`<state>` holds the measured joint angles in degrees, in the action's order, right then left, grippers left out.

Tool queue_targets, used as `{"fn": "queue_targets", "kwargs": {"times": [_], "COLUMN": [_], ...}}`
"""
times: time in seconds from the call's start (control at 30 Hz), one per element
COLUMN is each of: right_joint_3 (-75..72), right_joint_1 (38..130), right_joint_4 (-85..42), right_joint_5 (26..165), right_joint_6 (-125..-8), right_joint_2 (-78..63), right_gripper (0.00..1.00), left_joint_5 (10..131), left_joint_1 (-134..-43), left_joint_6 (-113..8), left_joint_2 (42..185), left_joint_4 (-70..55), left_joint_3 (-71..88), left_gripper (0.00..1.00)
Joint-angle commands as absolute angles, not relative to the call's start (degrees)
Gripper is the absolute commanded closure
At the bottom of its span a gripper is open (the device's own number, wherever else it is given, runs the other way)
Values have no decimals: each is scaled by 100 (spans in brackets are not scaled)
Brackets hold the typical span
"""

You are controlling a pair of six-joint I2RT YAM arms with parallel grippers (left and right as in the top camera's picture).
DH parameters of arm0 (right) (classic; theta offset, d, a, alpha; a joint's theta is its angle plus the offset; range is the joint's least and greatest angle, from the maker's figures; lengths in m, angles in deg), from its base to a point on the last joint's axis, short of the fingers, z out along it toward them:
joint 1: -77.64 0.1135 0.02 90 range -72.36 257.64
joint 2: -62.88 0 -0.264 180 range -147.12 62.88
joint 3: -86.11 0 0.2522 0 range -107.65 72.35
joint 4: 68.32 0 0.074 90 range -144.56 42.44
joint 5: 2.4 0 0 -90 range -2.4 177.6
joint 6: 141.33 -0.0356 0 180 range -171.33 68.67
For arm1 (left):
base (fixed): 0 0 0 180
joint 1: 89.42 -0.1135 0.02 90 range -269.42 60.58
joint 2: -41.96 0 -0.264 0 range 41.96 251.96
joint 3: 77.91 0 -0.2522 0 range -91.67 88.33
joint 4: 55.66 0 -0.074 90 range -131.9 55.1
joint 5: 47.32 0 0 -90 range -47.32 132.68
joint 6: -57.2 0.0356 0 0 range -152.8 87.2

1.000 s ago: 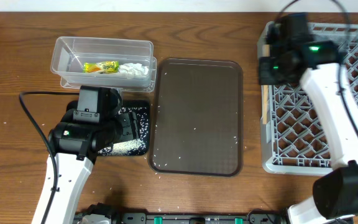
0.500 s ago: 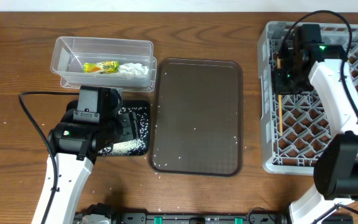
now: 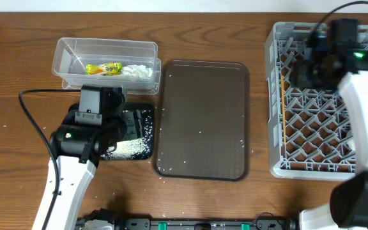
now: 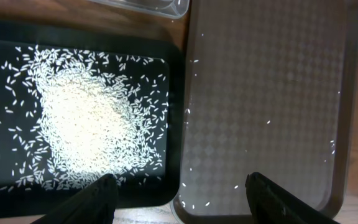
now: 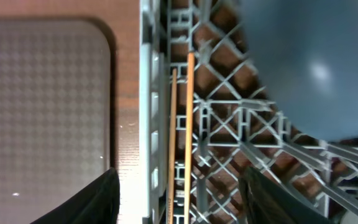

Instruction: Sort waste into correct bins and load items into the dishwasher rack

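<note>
The chopsticks [image 3: 282, 108] lie side by side in the grey dishwasher rack [image 3: 328, 167], along its left wall. My right gripper [image 3: 302, 69] hovers over them, open and holding nothing. The right wrist view has the chopsticks [image 5: 182, 112] between my spread right gripper [image 5: 178, 186], and a dark-blue plate [image 5: 316, 62] in the rack. My left gripper [image 4: 182, 186] is open and empty above the edge between the black tray [image 4: 166, 186] and the brown tray [image 4: 266, 74]. A heap of rice [image 4: 86, 124] lies in the black tray. The clear tub [image 3: 107, 43] holds the wrapper [image 3: 104, 68] and tissue [image 3: 138, 71].
The brown serving tray [image 3: 203, 121] sits mid-table with scattered rice grains on it. Loose grains also dot the wood around the black tray [image 3: 144, 114] and the table's left side. The rack takes up the right end.
My right gripper has opened and let go of the chopsticks, which now rest in the rack by its left wall. The right arm has shifted right. The left arm has not moved.
</note>
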<state>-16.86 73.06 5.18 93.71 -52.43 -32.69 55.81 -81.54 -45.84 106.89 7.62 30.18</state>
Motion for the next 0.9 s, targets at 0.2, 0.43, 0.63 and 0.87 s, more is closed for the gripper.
{"fn": "queue_targets", "kwargs": {"times": [0.2, 0.43, 0.63, 0.87], "right_joint_3": [-1756, -628, 1337, 2733], "right_joint_1": [6482, 6270, 6270, 6270], "right_joint_4": [1386, 872, -596, -1058], "right_joint_5": [9946, 9950, 9972, 9970], "right_joint_6": [-5044, -5062, -5071, -5169], "right_joint_2": [-2821, -1647, 390, 2053], "right_gripper": [33, 26, 1, 1], "left_joint_5": [5373, 5353, 5351, 5356], "left_joint_1": [-8185, -8185, -7957, -7931], "left_joint_6": [-4271, -4127, -3845, -3884], "left_joint_2": [11235, 10605, 8656, 6682], "left_joint_4": [1918, 2224, 1457, 1055], "left_joint_3": [2690, 2966, 3595, 4277], "left_gripper": [31, 31, 31, 31]}}
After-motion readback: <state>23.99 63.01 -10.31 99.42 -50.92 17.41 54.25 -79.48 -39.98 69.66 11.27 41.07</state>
